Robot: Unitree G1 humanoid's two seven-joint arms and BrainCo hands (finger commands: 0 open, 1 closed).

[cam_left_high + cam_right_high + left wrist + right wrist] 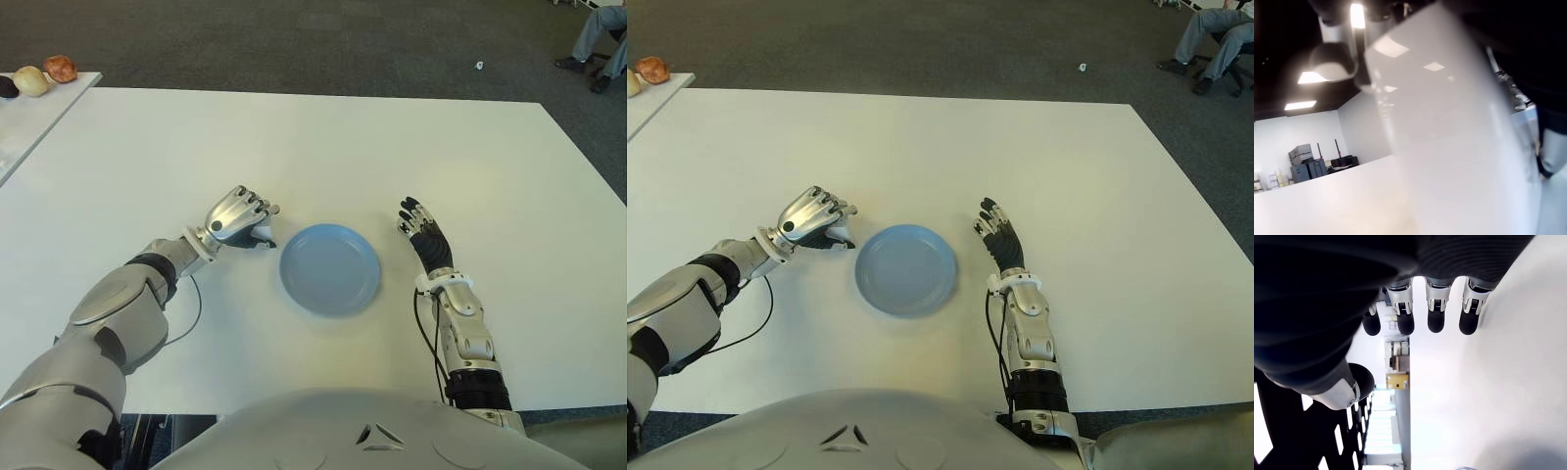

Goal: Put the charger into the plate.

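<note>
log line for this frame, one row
left hand: curled on white charger, left of plate | plate: empty | right hand: open, right of plate | step: charger not yet in plate

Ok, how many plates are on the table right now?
1. The blue plate lies on the white table between the left robot hand and the right robot hand, with nothing in it.

Left hand [238,216] stretched forward from a bent elbow, knuckles up, fingers [259,207] curled down over something white, only partly seen beneath the palm. Left forearm angled inward toward the middle. Right hand [421,231] extended straight ahead on its forearm, turned on edge, fingers [1435,318] loosely extended and parted, thumb apart from them, holding nothing.
</note>
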